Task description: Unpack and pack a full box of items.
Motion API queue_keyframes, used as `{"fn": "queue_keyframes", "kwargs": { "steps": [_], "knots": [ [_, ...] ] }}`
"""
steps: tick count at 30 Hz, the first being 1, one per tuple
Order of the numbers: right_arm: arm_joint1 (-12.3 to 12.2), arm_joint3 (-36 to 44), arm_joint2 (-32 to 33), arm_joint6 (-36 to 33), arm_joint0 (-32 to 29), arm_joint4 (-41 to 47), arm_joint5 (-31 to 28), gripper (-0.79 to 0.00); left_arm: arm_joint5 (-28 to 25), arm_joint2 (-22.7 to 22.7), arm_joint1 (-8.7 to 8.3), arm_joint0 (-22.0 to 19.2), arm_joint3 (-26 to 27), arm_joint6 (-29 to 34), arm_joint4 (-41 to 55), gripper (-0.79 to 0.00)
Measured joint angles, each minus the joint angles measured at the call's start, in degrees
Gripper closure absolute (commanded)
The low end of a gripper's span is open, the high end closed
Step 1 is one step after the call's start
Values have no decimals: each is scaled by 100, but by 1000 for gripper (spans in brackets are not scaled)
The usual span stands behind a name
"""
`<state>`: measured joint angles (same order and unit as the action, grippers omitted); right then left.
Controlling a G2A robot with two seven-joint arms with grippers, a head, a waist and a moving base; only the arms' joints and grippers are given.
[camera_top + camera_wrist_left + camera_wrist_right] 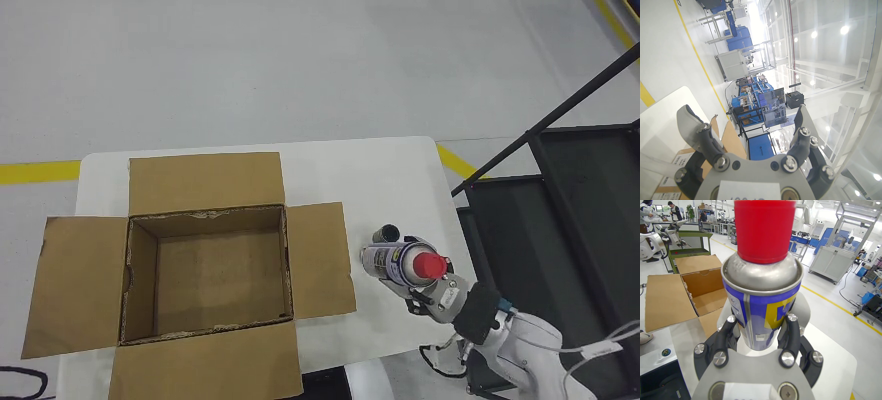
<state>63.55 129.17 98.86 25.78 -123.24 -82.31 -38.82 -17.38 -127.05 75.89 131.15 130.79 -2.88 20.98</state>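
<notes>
Right wrist view — right claw (763,315) around spray can (761,285) — box (702,285) nearby

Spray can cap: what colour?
Red cap on the spray can; clearest in the right wrist view.

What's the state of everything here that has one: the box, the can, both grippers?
cardboard box: open, four flaps spread out.
spray can: red cap on, gripped, outside the box.
right gripper: fingers shut on the spray can.
left gripper: fingers open, holding nothing.
</notes>
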Motion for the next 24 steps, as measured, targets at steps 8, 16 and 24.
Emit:
{"fn": "queue_keyframes", "kwargs": {
  "steps": [8,16,24],
  "knots": [
    [-4,549,-431,-1099,75,199,36,0,0,0,0,0,0,0,0,-785],
    [20,548,-1268,-2380,976,474,365,0,0,0,0,0,0,0,0,-785],
    [37,545,-1646,-3403,1727,1064,607,0,0,0,0,0,0,0,0,-785]
  ]
}}
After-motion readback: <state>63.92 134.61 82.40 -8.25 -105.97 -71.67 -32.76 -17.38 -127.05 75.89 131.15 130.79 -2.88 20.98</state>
